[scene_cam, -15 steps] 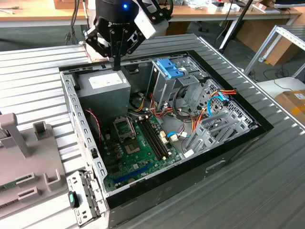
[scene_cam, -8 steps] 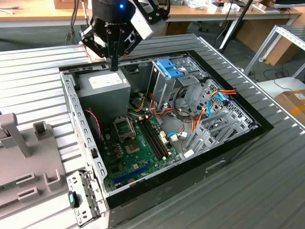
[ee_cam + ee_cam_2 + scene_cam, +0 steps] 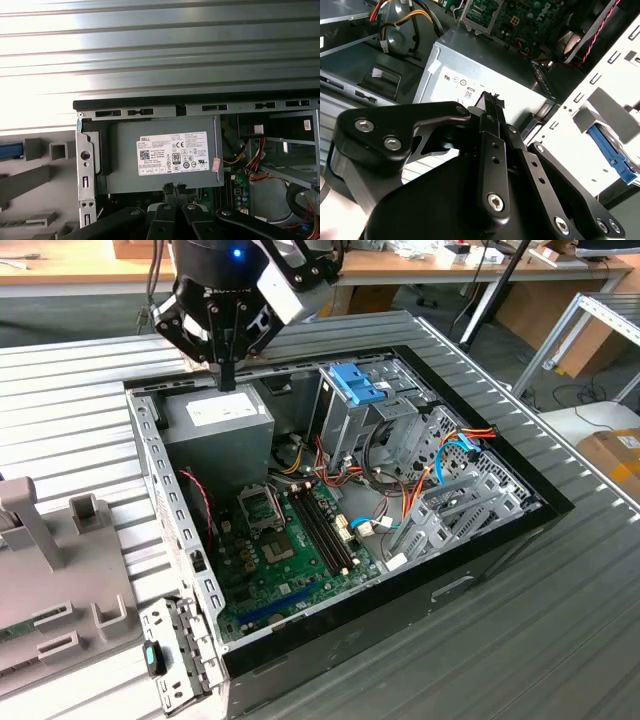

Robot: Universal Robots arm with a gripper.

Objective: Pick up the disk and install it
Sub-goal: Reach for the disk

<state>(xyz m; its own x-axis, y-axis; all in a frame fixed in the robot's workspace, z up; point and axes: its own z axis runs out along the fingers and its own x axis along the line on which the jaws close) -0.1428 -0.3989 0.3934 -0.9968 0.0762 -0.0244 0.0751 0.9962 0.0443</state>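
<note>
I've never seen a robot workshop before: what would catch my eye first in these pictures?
First, the open computer case lying on a ribbed metal table, its green motherboard and red and orange cables bared. Next, the black gripper, shut, poised over the grey power-supply box at the exterior view's left end of the case. A bright blue latch tops the metal cage mid-case.

The gripper (image 3: 173, 189), fingertips together, hangs over the grey power-supply box (image 3: 125, 165) inside the case (image 3: 200, 106).
</note>
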